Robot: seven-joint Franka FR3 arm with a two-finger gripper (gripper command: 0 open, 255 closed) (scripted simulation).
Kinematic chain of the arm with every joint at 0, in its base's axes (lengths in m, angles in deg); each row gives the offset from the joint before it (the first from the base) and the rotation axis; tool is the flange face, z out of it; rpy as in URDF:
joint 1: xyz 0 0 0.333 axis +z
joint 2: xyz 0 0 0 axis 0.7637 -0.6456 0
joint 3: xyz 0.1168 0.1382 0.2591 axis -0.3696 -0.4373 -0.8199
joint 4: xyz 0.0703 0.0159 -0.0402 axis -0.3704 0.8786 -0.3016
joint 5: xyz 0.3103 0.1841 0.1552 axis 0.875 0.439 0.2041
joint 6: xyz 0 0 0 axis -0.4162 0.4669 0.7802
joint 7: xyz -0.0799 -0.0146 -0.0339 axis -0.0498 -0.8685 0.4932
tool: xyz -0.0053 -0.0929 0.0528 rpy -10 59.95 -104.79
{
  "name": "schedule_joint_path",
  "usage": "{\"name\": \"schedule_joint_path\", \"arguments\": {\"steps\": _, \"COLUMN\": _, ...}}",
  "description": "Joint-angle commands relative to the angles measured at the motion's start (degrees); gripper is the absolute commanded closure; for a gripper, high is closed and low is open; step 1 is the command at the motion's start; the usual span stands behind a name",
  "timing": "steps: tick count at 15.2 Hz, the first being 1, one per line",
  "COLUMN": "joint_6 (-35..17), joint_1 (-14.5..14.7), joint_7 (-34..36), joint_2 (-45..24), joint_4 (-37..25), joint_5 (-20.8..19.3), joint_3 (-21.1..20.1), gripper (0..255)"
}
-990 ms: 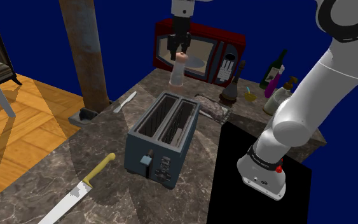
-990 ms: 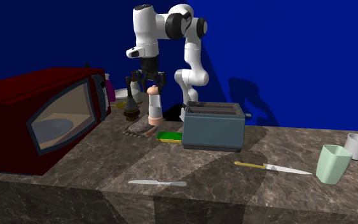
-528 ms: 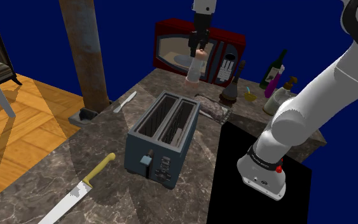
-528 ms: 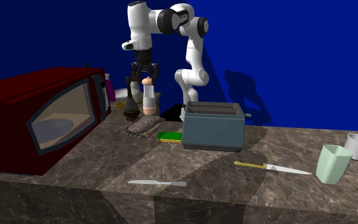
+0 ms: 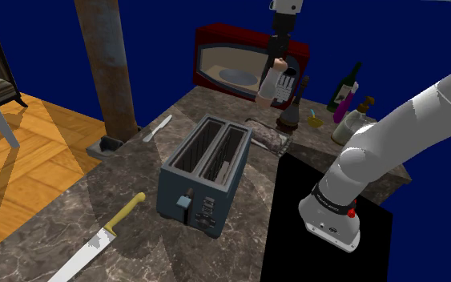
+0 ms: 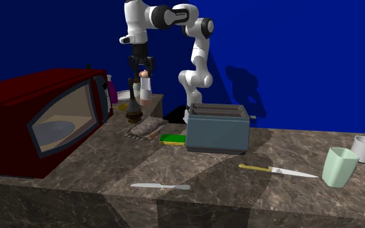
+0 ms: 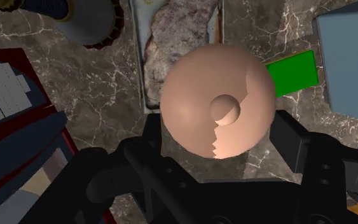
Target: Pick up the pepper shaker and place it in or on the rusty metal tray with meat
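One pepper shaker (image 5: 270,83), one meat tray (image 7: 139,63). Gripper (image 5: 278,63) jaws narrowly parted, clasping the shaker's top, airborne.

pepper shaker (image 5: 270,83): white, pink cap, aloft | tray (image 7: 137,57): meat (image 7: 179,35) inside, below it

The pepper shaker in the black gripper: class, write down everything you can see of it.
The pepper shaker has a whitish cylindrical body and a rounded peach-pink cap with a small central knob. The all-black two-finger gripper clasps the cap from both sides. It hangs clear of the dark marbled counter, nothing else touching it; the wrist view shows the rusty metal tray with meat below it.
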Motion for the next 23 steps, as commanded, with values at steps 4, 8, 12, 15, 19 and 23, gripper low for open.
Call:
{"name": "schedule_joint_path", "arguments": {"steps": 4, "joint_6": -0.69, "joint_1": -1.54, "joint_7": -3.5, "joint_2": 2.45, "joint_4": 2.9, "joint_5": -1.6, "joint_3": 2.43, "gripper": 255}}
{"name": "schedule_joint_path", "arguments": {"steps": 8, "joint_6": -3.74, "joint_1": -1.62, "joint_7": -3.36, "joint_2": 2.67, "joint_4": 6.18, "joint_5": -1.74, "joint_3": 2.59, "gripper": 255}}
{"name": "schedule_joint_path", "arguments": {"steps": 12, "joint_6": -6.81, "joint_1": -1.69, "joint_7": -3.24, "joint_2": 2.69, "joint_4": 9.27, "joint_5": -1.88, "joint_3": 2.77, "gripper": 255}}
{"name": "schedule_joint_path", "arguments": {"steps": 15, "joint_6": -9.13, "joint_1": -1.75, "joint_7": -3.16, "joint_2": 2.57, "joint_4": 11.47, "joint_5": -1.97, "joint_3": 2.92, "gripper": 255}}
{"name": "schedule_joint_path", "arguments": {"steps": 19, "joint_6": -12.26, "joint_1": -1.81, "joint_7": -3.07, "joint_2": 2.23, "joint_4": 14.26, "joint_5": -2.09, "joint_3": 3.14, "gripper": 255}}
{"name": "schedule_joint_path", "arguments": {"steps": 23, "joint_6": -15.44, "joint_1": -1.87, "joint_7": -3.01, "joint_2": 1.67, "joint_4": 16.88, "joint_5": -2.2, "joint_3": 3.37, "gripper": 255}}
